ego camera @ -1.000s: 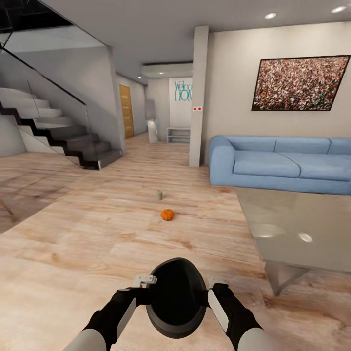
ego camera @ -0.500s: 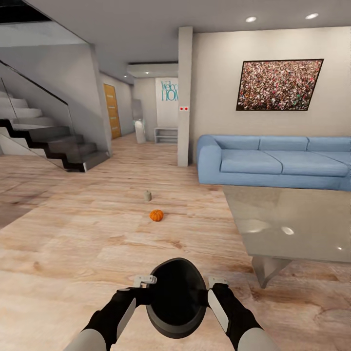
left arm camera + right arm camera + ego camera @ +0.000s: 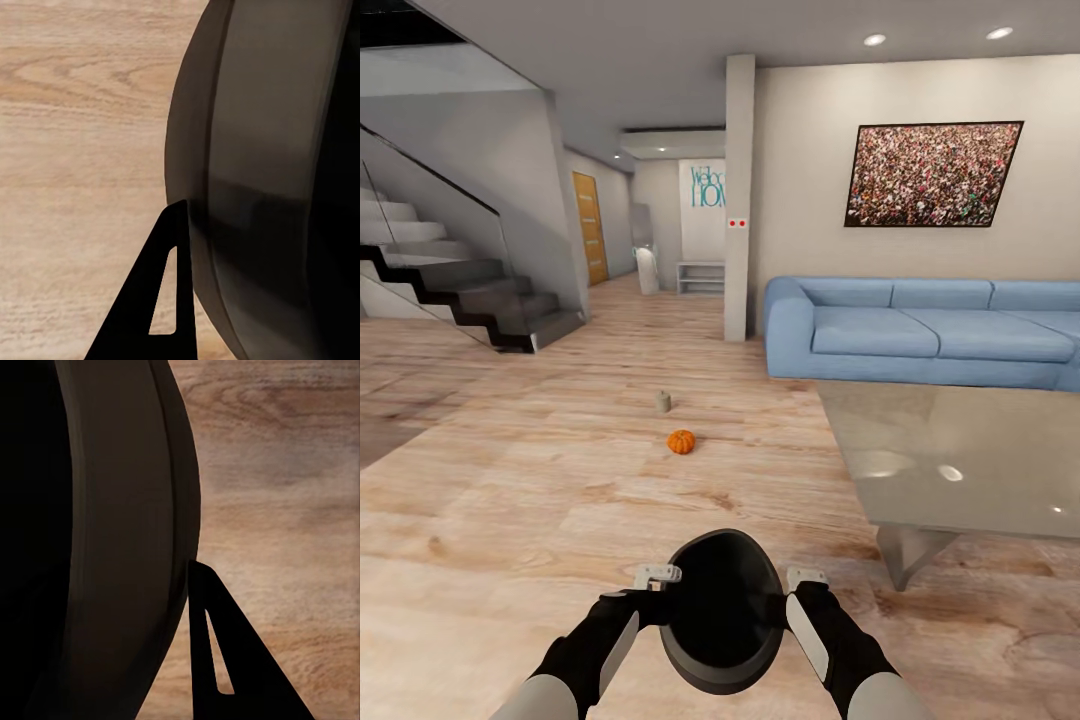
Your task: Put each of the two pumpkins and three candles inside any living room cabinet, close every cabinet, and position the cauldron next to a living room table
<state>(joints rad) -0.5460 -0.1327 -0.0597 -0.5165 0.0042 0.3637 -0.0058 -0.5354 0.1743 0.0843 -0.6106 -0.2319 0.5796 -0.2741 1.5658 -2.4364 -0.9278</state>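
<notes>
While both arms flank it, cauldron (image 3: 722, 610) pinched between left gripper (image 3: 658, 576) and right gripper (image 3: 806, 578).

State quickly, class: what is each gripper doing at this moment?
Left gripper: pressed against the cauldron on its left side; open or shut cannot be told.
Right gripper: pressed against the cauldron's right side; likewise cannot be told.

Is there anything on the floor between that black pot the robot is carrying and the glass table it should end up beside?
Nothing visible. The cauldron is held between both arms, and the floor toward the table looks bare. The pumpkin and candle lie farther ahead, off that path.
</notes>
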